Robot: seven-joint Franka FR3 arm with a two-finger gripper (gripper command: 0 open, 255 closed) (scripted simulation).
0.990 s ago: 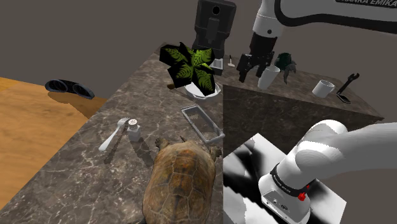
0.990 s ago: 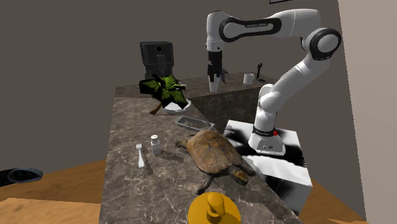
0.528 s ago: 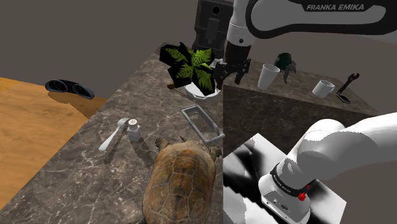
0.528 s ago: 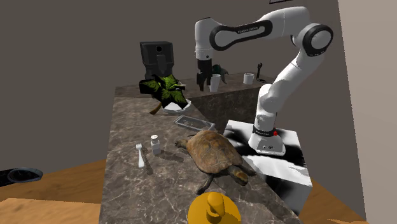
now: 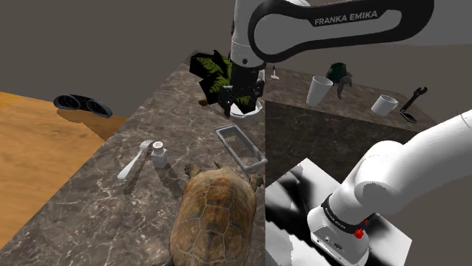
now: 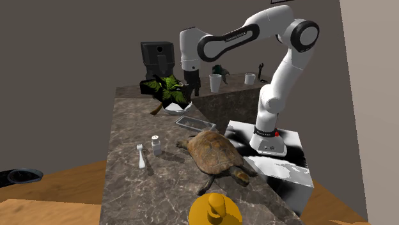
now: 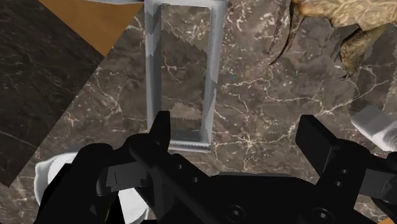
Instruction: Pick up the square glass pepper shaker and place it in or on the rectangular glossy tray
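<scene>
Hovering wide open and empty near the tray [image 7: 151,70], the gripper [image 5: 242,104] is in the approach step and must next cross to the pepper shaker [image 5: 159,155] and descend.

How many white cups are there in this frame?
2. The tall cup stands on the far counter; the short cup sits toward the shoulder view's right of it. The arm might hide another.

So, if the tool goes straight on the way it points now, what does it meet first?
Probably the bare marble counter. The tool is open, and one of its fingers may catch the end of the rectangular tray.
</scene>
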